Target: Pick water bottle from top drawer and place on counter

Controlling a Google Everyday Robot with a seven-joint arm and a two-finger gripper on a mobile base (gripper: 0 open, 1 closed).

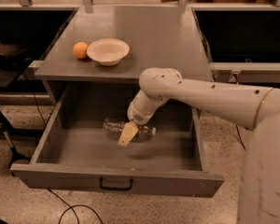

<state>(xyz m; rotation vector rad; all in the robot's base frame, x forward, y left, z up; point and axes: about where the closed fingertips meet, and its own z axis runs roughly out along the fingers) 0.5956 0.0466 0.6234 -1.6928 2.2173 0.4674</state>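
Note:
The top drawer (pixel 60 178) is pulled wide open below the counter (pixel 163 36). The water bottle (pixel 111 127) lies on its side on the drawer floor, near the middle, with its cap to the right. My gripper (pixel 127 134) reaches down into the drawer and sits right over the middle of the bottle, hiding its label. The arm comes in from the right, across the drawer's right side.
A cream bowl (pixel 108 51) and an orange (pixel 80 50) sit at the counter's front left. The drawer's black handle (pixel 115 185) faces me. Dark shelving stands left and right, and cables lie on the speckled floor (pixel 74 209).

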